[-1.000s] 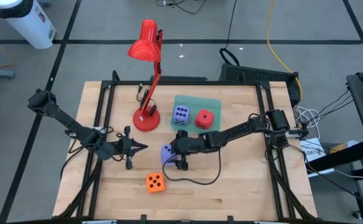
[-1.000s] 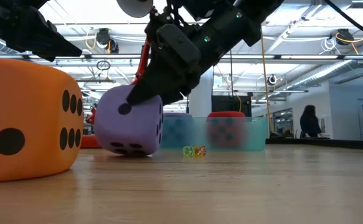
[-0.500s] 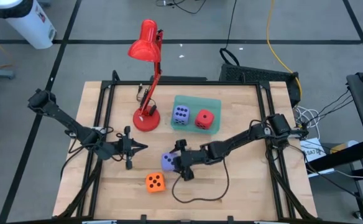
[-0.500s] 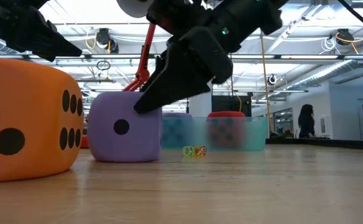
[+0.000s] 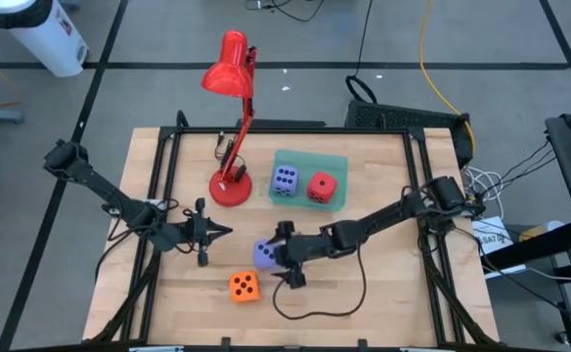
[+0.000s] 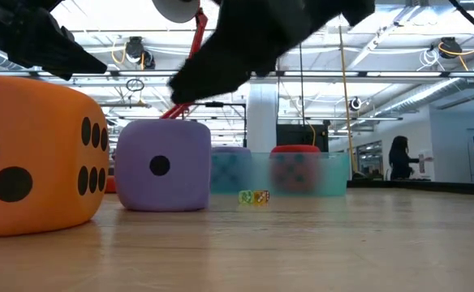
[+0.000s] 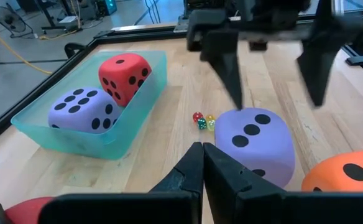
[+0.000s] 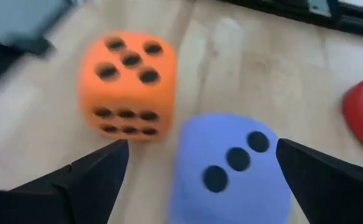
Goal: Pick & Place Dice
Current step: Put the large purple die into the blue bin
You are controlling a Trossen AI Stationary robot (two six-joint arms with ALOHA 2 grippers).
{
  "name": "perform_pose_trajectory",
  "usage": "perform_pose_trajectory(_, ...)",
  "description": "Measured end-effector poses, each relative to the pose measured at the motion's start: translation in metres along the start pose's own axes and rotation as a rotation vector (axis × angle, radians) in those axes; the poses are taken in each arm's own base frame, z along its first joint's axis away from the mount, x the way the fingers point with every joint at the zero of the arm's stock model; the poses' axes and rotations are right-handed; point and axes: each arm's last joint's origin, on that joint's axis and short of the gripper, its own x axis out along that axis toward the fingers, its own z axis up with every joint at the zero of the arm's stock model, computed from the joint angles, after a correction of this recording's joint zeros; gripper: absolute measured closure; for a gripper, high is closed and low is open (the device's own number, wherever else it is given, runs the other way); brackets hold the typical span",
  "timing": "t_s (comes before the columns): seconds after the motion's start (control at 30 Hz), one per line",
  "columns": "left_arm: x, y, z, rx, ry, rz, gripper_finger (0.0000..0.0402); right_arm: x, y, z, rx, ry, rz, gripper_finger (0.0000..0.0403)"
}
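Nearest the front edge of the table sits the orange die, loose on the bare wood and untouched. Just behind it, close by but apart, the loose purple-blue die rests flat on the wood with three pips up; the right gripper hovers over it with its jaws spread wide, one finger to either side of the cube and clear of it, so nothing is held. To the left, on the same stretch of table, the left gripper waits with its jaws pressed together, empty. Four tiny coloured dice lie on the wood between the loose cube and the teal tray. Farther back, the tray holds the second purple-blue die and the red die side by side, with the red desk lamp standing just beside it. Judging from this, the job looks half done: two dice are in, two remain outside, and the purple-blue one under the open jaws seems next.
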Motion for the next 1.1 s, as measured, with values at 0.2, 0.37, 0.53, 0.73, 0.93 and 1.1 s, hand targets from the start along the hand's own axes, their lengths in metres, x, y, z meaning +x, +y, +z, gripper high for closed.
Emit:
perform_pose_trajectory(0.2, 0.0, 0.0, 0.0, 0.0, 0.0, 0.0, 0.038, -0.009, -0.027, 0.018, 0.108, 0.125, -0.007, 0.0006)
perform_pose_trajectory(0.37, 0.0, 0.0, 0.0, 0.0, 0.002, -0.002, 0.038, -0.007, -0.036, 0.02, 0.124, 0.169, 0.002, 0.0006)
perform_pose_trajectory(0.53, 0.0, 0.0, 0.0, 0.001, 0.003, -0.003, 0.038, -0.007, -0.036, 0.02, 0.15, 0.168, 0.025, 0.0004)
perform_pose_trajectory(0.73, 0.0, 0.0, 0.0, -0.002, 0.003, -0.003, 0.038, -0.001, -0.035, 0.019, 0.162, 0.146, -0.011, 0.0004)
perform_pose_trajectory(0.93, 0.0, 0.0, -0.001, -0.004, 0.005, -0.002, 0.038, 0.015, -0.034, 0.004, 0.159, 0.198, -0.003, 0.0003)
perform_pose_trajectory(1.1, 0.0, 0.0, -0.001, -0.002, 0.008, -0.001, 0.038, 0.016, -0.034, 0.004, 0.152, 0.196, -0.001, 0.0003)
